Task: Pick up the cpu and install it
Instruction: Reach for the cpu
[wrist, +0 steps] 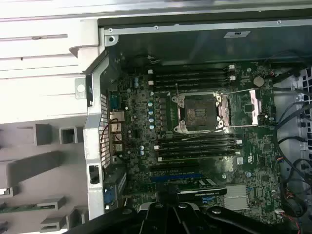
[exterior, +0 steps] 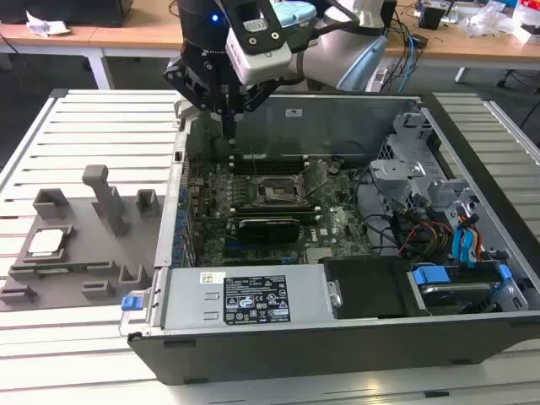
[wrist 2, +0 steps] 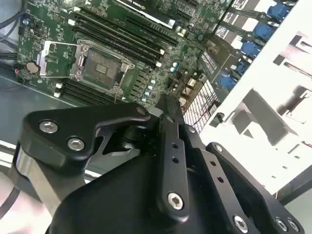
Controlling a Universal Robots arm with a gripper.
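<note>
Cpu (exterior: 46,243) flat (lid upward); untouched

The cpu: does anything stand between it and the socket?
Yes. The case's side wall and the tray's upright holders stand between the cpu and the socket inside. The gripper hangs above the case.

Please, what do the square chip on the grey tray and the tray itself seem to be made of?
The small square silvery-grey cpu: its top looks like metal, with a dull sheen, paler than its darker rim. The flat grey tray with upright holders: probably matte moulded plastic, even colour without glints.
</note>
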